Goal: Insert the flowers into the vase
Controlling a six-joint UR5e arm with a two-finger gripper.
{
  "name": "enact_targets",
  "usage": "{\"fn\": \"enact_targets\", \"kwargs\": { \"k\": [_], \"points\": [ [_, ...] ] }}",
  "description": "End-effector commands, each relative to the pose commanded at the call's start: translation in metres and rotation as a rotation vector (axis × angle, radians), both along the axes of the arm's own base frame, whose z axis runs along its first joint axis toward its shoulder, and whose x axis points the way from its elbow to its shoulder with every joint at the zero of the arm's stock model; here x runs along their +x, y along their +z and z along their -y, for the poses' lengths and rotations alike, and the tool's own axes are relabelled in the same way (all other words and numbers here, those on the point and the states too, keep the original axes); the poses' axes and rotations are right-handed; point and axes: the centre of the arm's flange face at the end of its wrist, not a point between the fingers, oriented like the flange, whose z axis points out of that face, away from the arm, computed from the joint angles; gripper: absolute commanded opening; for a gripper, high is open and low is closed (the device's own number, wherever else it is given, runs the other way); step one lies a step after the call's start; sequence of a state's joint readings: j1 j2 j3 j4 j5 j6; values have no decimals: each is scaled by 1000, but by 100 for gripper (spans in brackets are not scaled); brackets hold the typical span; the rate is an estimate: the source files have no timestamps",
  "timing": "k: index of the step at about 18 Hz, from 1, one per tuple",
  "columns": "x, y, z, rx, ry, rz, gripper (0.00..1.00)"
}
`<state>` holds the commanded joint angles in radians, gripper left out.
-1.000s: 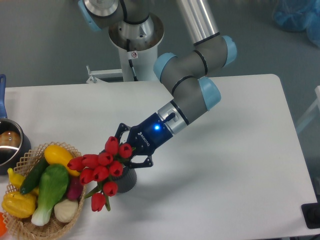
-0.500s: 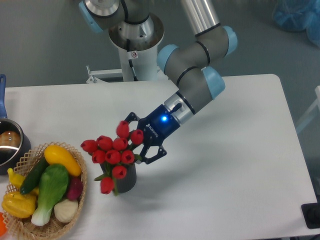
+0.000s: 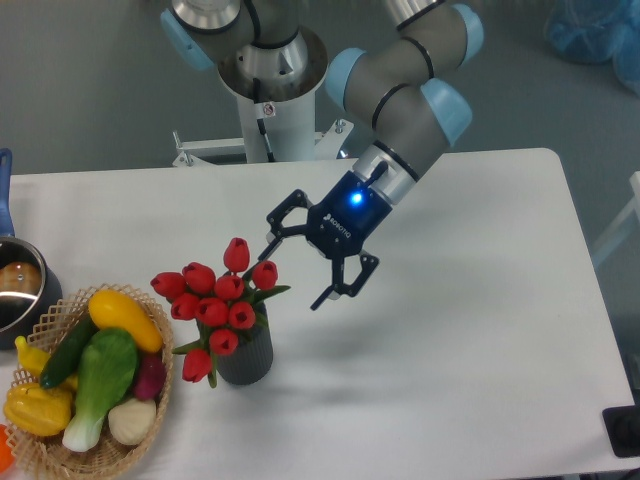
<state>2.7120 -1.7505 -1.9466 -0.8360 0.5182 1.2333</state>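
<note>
The flowers (image 3: 215,300), a bunch of red tulip heads with green leaves, stand with their stems inside the vase (image 3: 247,358), a dark grey ribbed cylinder upright on the white table. My gripper (image 3: 296,273) hangs just right of and above the bunch. Its fingers are spread wide with nothing between them. One fingertip is close to the rightmost tulip head; I cannot tell whether it touches.
A wicker basket (image 3: 60,455) of yellow, green and purple vegetables sits at the front left, close to the vase. A metal pot (image 3: 18,290) with a blue handle stands at the left edge. The robot base (image 3: 270,80) is behind the table.
The gripper has let go of the flowers and moved back and to the right. The bunch has tipped more upright and settled into the vase.
</note>
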Motion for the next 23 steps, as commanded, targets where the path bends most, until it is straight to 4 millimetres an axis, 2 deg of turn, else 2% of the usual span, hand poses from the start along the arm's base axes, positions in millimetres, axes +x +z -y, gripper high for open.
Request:
{"fn": "enact_targets", "kwargs": {
  "k": [5, 7, 9, 11, 13, 15, 16, 17, 19, 21, 23],
  "points": [
    [-3, 50, 42, -260, 123, -277, 100],
    [-10, 61, 57, -339, 172, -345, 100],
    [-26, 65, 75, -389, 225, -369, 100],
    [-51, 69, 95, -427, 284, -381, 100],
    [-81, 53, 102, -507, 307, -385, 100],
    [-97, 51, 108, -600, 279, -474, 100],
    [-106, 43, 110, -640, 256, -495, 100],
    [-119, 29, 110, -663, 243, -489, 100],
    [-146, 13, 119, -678, 237, -481, 100],
    [-167, -18, 113, -706, 177, -483, 100],
    [-186, -33, 112, -760, 159, -503, 100]
  ]
}}
